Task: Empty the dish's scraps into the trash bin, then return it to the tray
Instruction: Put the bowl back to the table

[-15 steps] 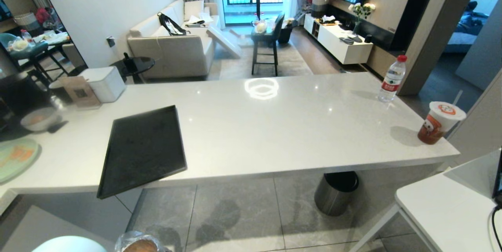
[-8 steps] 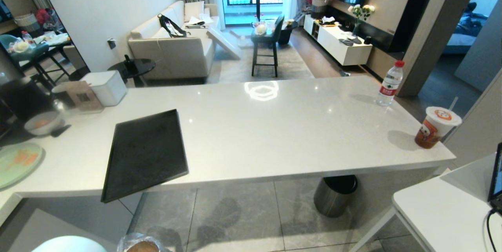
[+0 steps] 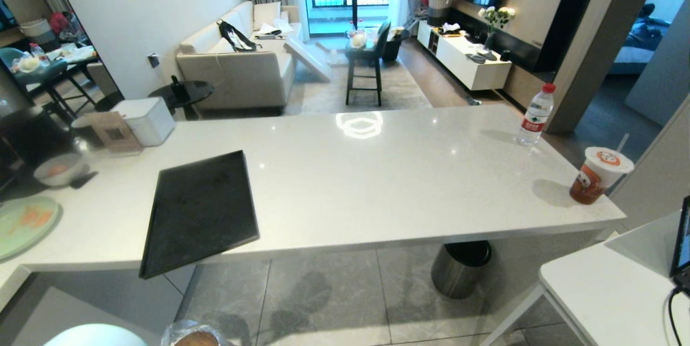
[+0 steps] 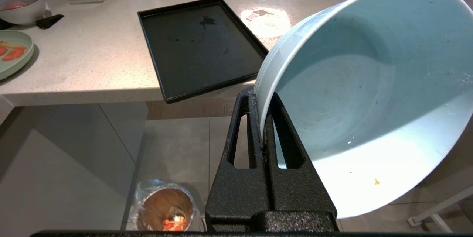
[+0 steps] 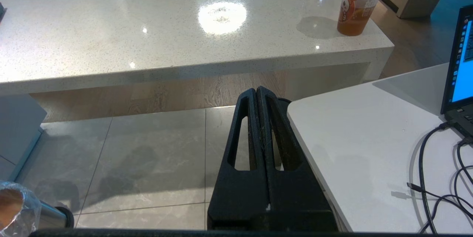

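My left gripper point(image 4: 260, 96) is shut on the rim of the dish point(image 4: 369, 93), a pale blue bowl held tilted above the floor. Its pale blue inside shows only a tiny orange crumb. The dish's rim also shows at the lower left of the head view point(image 3: 94, 335). Below and beside it on the floor stands the trash bin point(image 4: 164, 209), steel with a clear bag, with the scraps point(image 4: 172, 224) at its bottom. The black tray point(image 3: 199, 211) lies bare on the white counter, one corner overhanging the front edge. My right gripper point(image 5: 257, 91) hangs shut and holds nothing.
A larger dark bin point(image 3: 461, 268) stands under the counter. A green plate point(image 3: 24, 225) and a greyish bowl point(image 3: 56, 168) sit at the counter's left. A water bottle point(image 3: 535, 114) and a drink cup point(image 3: 598, 173) stand at its right. A white table point(image 3: 609, 292) with a laptop is nearby.
The whole head view shifted a little early in the second, so the camera moved. It has since held still. Nothing on the counter has moved.
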Robot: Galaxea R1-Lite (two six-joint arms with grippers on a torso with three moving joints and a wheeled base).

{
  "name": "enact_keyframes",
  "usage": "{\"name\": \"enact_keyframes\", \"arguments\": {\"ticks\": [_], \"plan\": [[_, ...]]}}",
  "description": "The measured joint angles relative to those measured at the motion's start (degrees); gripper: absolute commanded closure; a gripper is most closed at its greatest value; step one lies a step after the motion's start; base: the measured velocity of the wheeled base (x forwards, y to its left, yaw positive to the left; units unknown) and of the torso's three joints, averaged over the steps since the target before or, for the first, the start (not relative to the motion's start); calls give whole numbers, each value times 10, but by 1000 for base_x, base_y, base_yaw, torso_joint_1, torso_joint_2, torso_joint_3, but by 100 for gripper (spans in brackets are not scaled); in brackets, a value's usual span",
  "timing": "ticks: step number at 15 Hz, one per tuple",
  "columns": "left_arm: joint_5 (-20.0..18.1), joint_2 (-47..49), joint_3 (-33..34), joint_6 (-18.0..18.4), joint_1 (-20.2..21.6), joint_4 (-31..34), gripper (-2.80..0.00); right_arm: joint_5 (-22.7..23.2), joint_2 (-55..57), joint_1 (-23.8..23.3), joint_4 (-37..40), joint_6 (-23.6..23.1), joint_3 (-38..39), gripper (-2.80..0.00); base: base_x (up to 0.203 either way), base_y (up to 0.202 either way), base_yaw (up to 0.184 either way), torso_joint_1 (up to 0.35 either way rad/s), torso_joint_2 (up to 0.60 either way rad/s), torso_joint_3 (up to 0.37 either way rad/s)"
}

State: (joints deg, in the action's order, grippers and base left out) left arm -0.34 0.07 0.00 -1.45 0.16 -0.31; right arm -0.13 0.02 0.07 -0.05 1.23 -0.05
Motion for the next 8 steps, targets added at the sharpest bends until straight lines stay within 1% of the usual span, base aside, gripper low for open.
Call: {"name": "enact_keyframes", "arguments": {"ticks": [5, 6, 8], "plan": [[0, 0, 0, 0, 0, 0, 0, 0, 0, 0, 0, 0, 0, 0, 0, 0, 0, 0, 0, 0], [0, 0, 0, 0, 0, 0, 0, 0, 0, 0, 0, 0, 0, 0, 70, 0, 0, -2, -2, 2], [0, 0, 0, 0, 0, 0, 0, 0, 0, 0, 0, 0, 0, 0, 172, 0, -2, 0, -7, 0]]}}
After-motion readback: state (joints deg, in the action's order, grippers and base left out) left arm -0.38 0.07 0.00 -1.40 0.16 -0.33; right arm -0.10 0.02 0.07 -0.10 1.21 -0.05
